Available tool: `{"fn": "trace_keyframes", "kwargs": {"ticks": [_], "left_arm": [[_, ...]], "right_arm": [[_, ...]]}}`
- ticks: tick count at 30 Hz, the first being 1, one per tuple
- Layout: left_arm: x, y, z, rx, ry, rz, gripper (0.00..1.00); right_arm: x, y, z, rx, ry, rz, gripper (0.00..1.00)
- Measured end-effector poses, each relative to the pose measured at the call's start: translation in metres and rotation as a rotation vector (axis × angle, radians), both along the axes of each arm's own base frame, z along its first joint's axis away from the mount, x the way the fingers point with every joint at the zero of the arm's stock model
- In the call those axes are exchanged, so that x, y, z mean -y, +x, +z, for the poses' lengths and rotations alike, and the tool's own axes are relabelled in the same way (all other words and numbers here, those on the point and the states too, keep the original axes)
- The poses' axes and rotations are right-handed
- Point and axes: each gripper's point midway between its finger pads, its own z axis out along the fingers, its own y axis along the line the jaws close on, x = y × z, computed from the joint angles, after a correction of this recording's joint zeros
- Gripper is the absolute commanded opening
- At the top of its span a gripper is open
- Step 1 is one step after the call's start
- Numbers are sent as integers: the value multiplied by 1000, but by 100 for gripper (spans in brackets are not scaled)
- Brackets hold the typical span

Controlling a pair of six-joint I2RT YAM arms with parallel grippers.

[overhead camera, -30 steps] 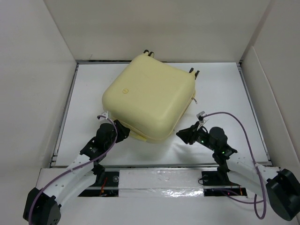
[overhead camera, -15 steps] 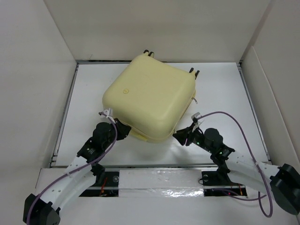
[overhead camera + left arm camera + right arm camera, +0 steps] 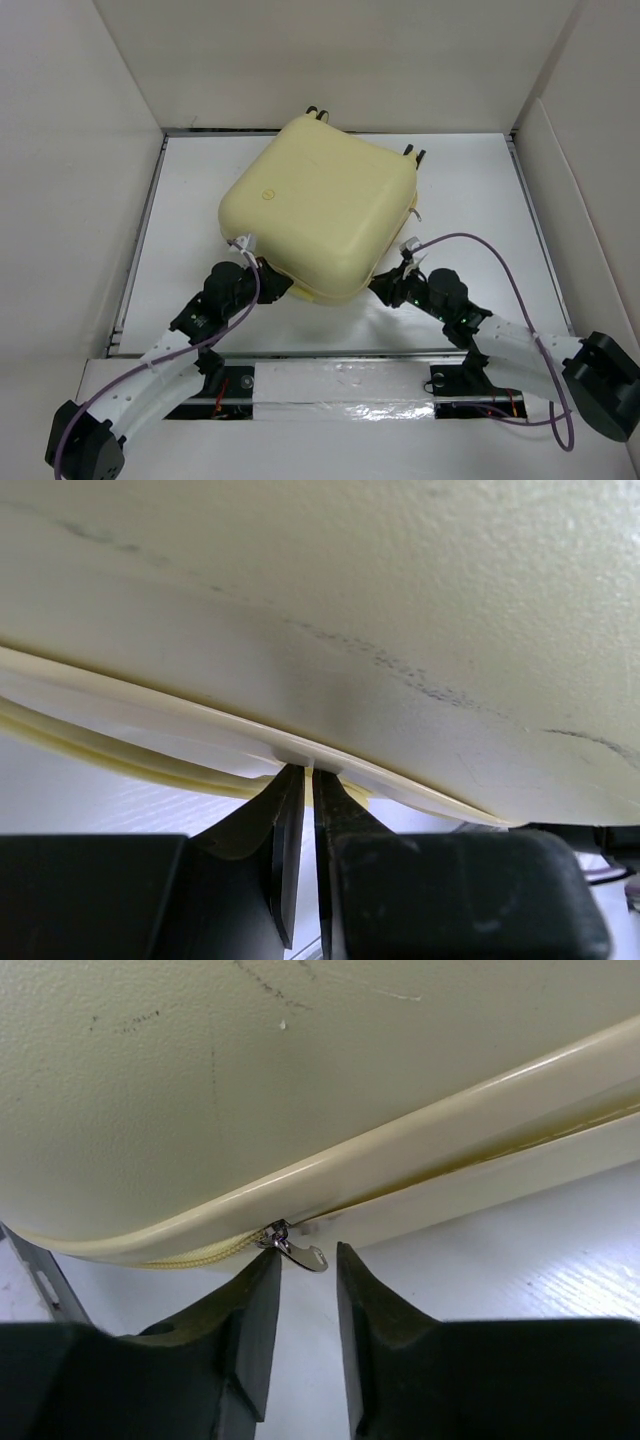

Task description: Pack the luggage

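Note:
The luggage [image 3: 320,200] is a large pale yellow hard-shell suitcase lying closed and flat on the white table [image 3: 470,200], with its black wheels [image 3: 316,112] at the far side. My left gripper [image 3: 282,290] is at its near left edge. In the left wrist view the shell [image 3: 400,600] fills the upper part of the frame, and my left gripper [image 3: 304,772] is shut, its tips touching the underside of the rim. My right gripper [image 3: 377,286] is at the near right corner. In the right wrist view it [image 3: 308,1255] is slightly open around the metal zipper pull [image 3: 300,1252] under the shell [image 3: 250,1080].
White walls stand close around the table: a left wall [image 3: 70,200], a back wall [image 3: 330,60] and a right panel [image 3: 590,220]. Purple cables [image 3: 500,262] loop over both arms. The yellow zipper [image 3: 200,1253] runs along the seam left of the pull.
The left gripper has slid right along the rim. The right has barely moved at the zipper pull.

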Motion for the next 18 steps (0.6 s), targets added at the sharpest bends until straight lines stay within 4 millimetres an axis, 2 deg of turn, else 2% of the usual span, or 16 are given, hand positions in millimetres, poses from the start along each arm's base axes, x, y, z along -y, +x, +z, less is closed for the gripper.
{"fn": "trace_keyframes", "kwargs": {"ticks": [5, 13, 15, 18], "left_arm": [[6, -3, -1, 7, -14, -41, 6], [14, -12, -3, 33, -24, -96, 7], [26, -23, -3, 45, -20, -147, 8], [49, -44, -5, 58, -7, -232, 9]], "right_arm": [[-5, 2, -4, 6, -23, 15, 18], [-15, -2, -6, 20, -29, 40, 5], [-16, -3, -5, 24, -30, 30, 0], [-13, -5, -1, 31, -31, 4, 0]]}}
